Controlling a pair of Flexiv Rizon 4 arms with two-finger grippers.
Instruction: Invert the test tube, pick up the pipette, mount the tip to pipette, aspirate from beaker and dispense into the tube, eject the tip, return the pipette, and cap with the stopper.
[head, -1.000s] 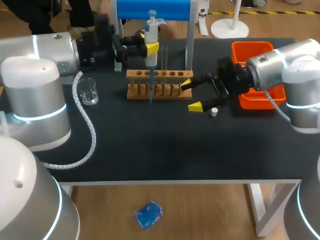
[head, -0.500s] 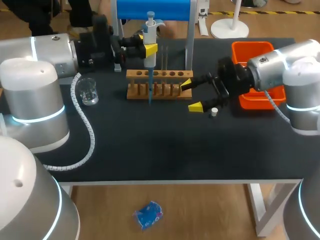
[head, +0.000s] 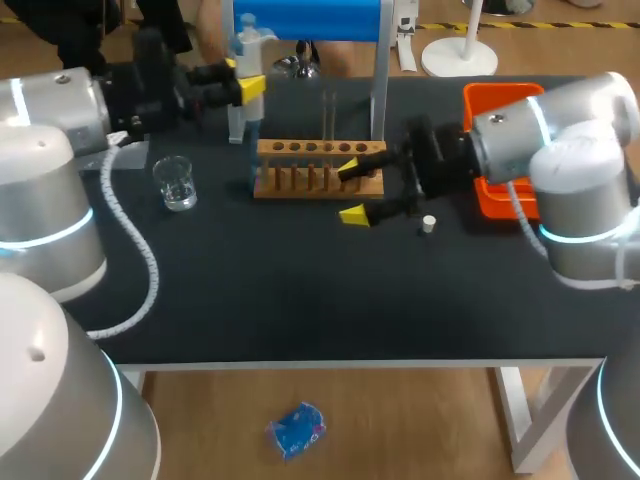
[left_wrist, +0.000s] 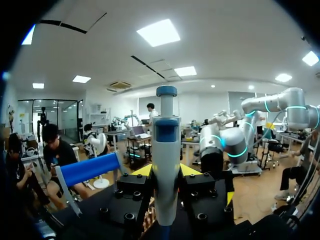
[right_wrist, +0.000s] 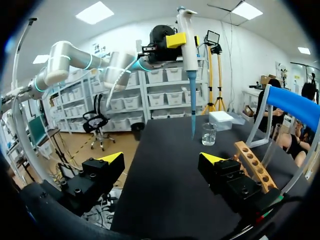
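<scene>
1. While the left pincer (head: 246, 86) pinches the white-and-blue plastic pipette (head: 238, 112) upright, blue tip mounted, it hangs above the black desk (head: 300, 290), near the clear glass beaker (head: 175, 183).
2. Right pincer (head: 352, 192): spread, empty, beside the wooden tube rack (head: 318, 168).
3. Risk: an off-centre descent could strike the beaker rim, bending or shedding the tip.
4. No legible writing.

Pipette (left_wrist: 166, 145) lower end cut off beneath left claw (left_wrist: 166, 171), rack (right_wrist: 254, 164) partly behind right claw (right_wrist: 161, 159)

No legible txt, nos. or signs: pipette (head: 243, 72), beaker (head: 177, 184), rack (head: 318, 172), orange bin (head: 492, 96) show no readable print; too small/blurred.
</scene>
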